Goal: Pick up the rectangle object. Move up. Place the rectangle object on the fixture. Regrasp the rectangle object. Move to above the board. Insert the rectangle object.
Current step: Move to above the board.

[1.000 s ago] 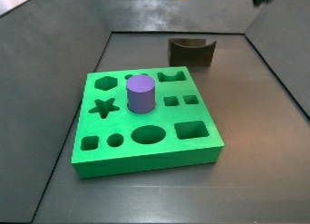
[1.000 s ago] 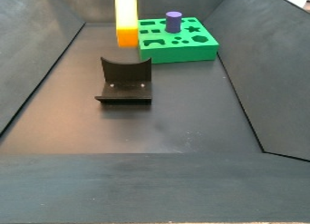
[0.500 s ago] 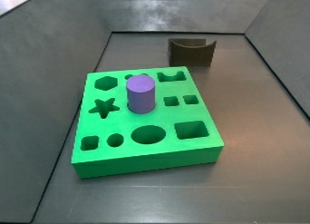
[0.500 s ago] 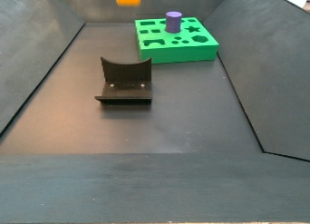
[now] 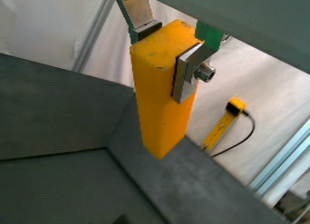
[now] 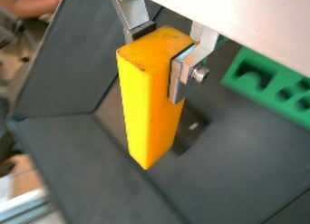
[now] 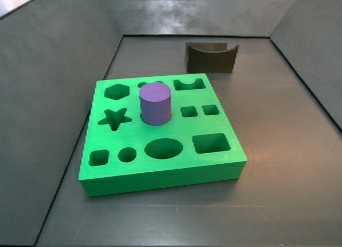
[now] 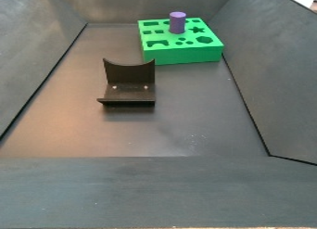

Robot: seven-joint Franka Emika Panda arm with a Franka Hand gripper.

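Note:
In both wrist views my gripper (image 5: 168,48) (image 6: 162,48) is shut on the upper end of the orange-yellow rectangle object (image 5: 160,92) (image 6: 148,96), which hangs down upright from the silver fingers (image 5: 189,72). It is held high above the floor, and neither gripper nor block shows in the side views. The dark fixture (image 7: 211,56) (image 8: 126,82) stands on the floor; part of it shows behind the block in a wrist view (image 6: 186,140). The green board (image 7: 160,133) (image 8: 179,40) (image 6: 269,78) lies apart from it, with a purple cylinder (image 7: 155,103) (image 8: 177,22) standing in one hole.
Dark sloping walls (image 8: 44,66) enclose the floor on all sides. A yellow tool on a black cable (image 5: 226,121) lies outside the enclosure.
The gripper and block have risen: the block's lower end showed at the top of the side views 1.0 s ago, and of one of them 0.5 s ago, and is now out of both.

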